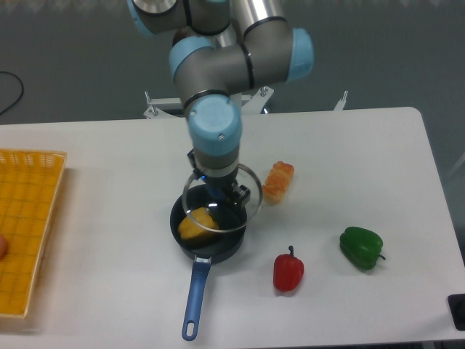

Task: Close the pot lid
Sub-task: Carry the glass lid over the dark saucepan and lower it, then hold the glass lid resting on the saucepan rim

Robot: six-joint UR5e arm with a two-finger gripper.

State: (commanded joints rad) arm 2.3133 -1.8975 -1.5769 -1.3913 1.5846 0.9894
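Lid (218, 195) in fingers (240, 195), over pot (225, 243).

The pot (211, 243) is a small round dark grey saucepan with a long blue handle pointing toward the table's near edge. It stands upright on the table, directly below the fingers, and is uncovered. The lid (251, 183) is a round transparent glass disc with a thin metal rim. It hangs from the fingers, roughly level, over the pot but offset toward the far right.
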